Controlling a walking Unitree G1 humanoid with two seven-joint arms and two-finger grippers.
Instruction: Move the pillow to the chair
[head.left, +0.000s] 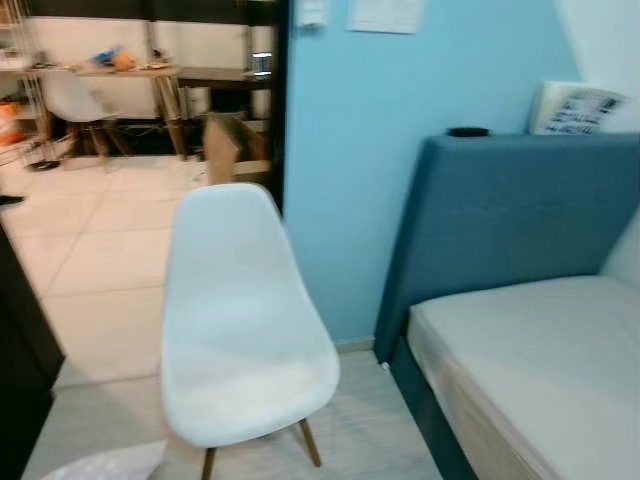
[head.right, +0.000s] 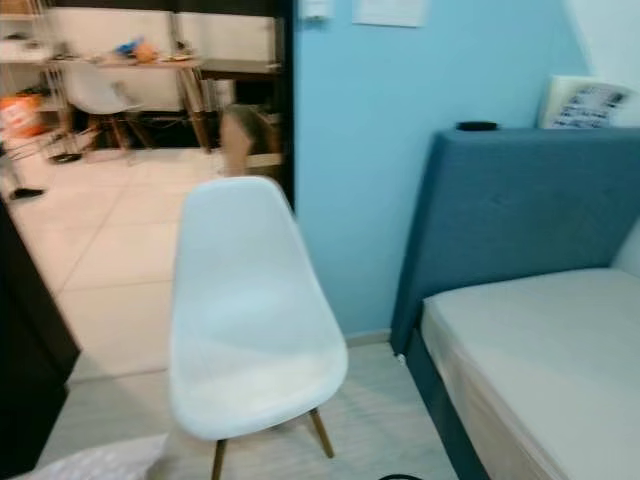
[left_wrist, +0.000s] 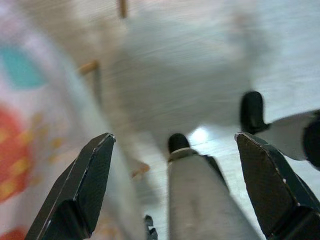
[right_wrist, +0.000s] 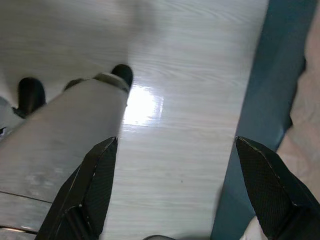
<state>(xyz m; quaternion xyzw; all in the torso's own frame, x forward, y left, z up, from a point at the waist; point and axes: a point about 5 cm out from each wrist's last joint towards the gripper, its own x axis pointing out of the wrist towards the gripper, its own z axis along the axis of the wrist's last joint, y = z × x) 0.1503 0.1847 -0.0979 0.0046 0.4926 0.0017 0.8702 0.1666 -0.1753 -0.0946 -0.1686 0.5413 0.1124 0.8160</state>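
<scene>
Beside the bed stands our white chair, seat bare. Both claws, left and right, hang spread and hold nothing. No pillow shows on the mattress in view; we should turn bedward first.

Both eye views are bright and evenly lit, but soft with motion blur: the white chair has smeared edges and the far room behind it is hazy and washed out. The blue wall is lit flat, without strong shadow. In the right wrist view a white glare patch sits on the pale floor. The left wrist view is heavily blurred, its colours smeared; only the dark fingertips stay fairly sharp.
</scene>
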